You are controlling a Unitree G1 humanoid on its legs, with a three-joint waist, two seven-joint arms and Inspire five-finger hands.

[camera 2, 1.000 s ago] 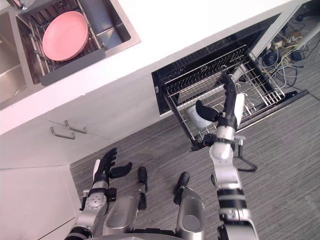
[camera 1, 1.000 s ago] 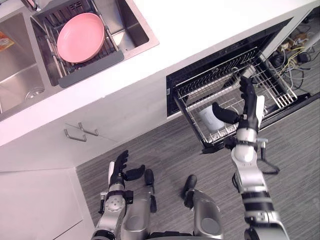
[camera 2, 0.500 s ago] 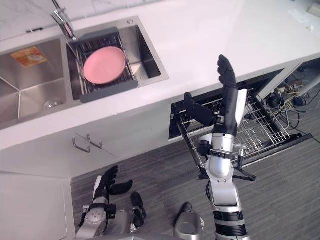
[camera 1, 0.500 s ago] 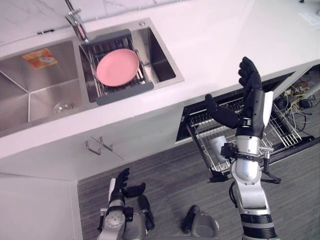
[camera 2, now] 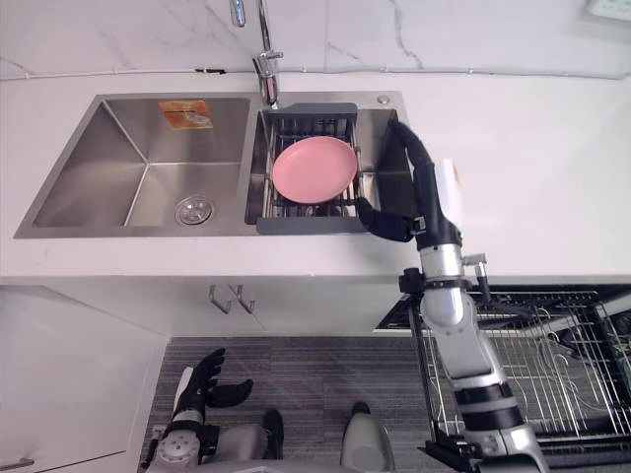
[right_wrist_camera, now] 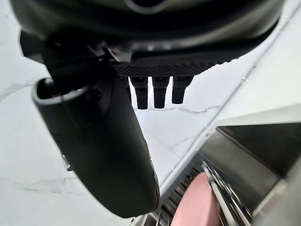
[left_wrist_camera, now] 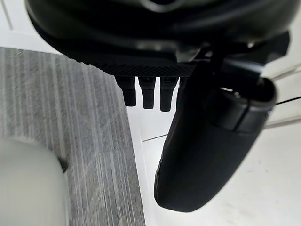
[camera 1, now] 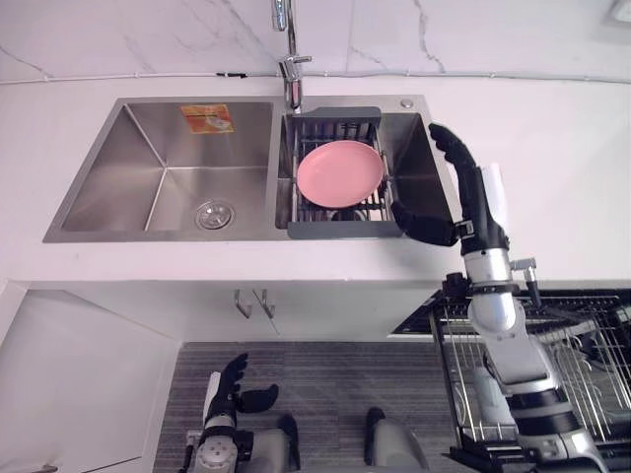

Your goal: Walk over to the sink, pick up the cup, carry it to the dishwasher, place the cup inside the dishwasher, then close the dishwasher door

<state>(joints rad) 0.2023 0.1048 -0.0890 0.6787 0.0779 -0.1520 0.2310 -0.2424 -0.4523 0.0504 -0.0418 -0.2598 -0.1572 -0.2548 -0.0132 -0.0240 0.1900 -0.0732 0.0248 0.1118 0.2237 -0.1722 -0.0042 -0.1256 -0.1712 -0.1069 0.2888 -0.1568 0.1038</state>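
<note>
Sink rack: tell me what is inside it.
A pink plate lies in the rack, covering most of its wires. Anything under the plate is hidden. The right robot hand, open and empty, shows to the rack's right.

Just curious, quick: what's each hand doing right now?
Left hand: open, holding nothing.
Right hand: open, holding nothing.

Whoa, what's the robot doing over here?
The robot stands at the stainless steel double sink. Its right hand is raised over the sink's right edge, open and empty, beside the round pink plate in the dark drying rack. Its left hand hangs low, open. The wire dishwasher rack is pulled out.
</note>
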